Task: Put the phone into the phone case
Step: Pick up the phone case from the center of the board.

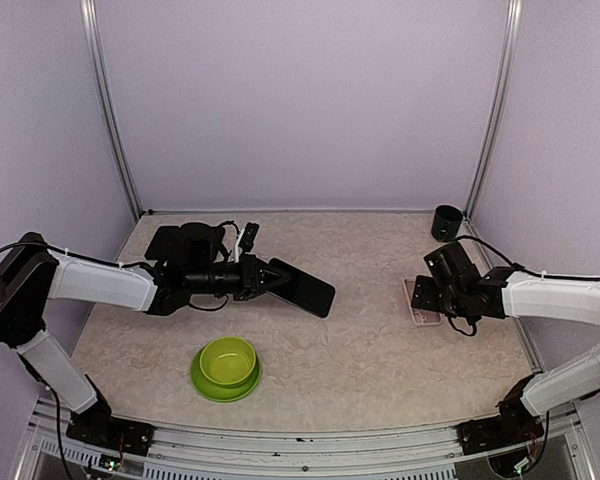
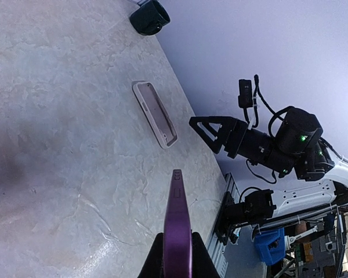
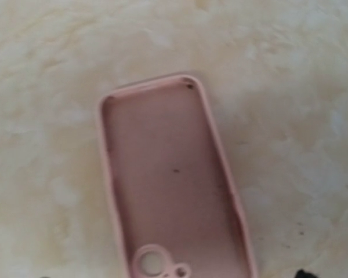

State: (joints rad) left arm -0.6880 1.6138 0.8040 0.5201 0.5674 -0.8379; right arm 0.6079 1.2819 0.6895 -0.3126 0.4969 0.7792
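The phone [image 1: 302,287], dark-screened with a purple edge [image 2: 178,226], hangs tilted above the middle of the table. My left gripper [image 1: 270,278] is shut on its near end, both black fingers pressed against its faces [image 2: 177,242]. The pink phone case [image 1: 417,305] lies flat and hollow side up at the right [image 2: 155,113]. It fills the right wrist view [image 3: 171,185], camera hole nearest. My right gripper [image 1: 430,285] hovers just over the case, open, with only a dark fingertip [image 3: 302,273] showing wide of the case's rim.
A green bowl [image 1: 225,365] sits front centre-left. A dark green cup [image 1: 446,222] stands in the back right corner [image 2: 149,17]. My left arm's black wrist with cables [image 1: 185,243] hangs over the back left. Walls close in three sides.
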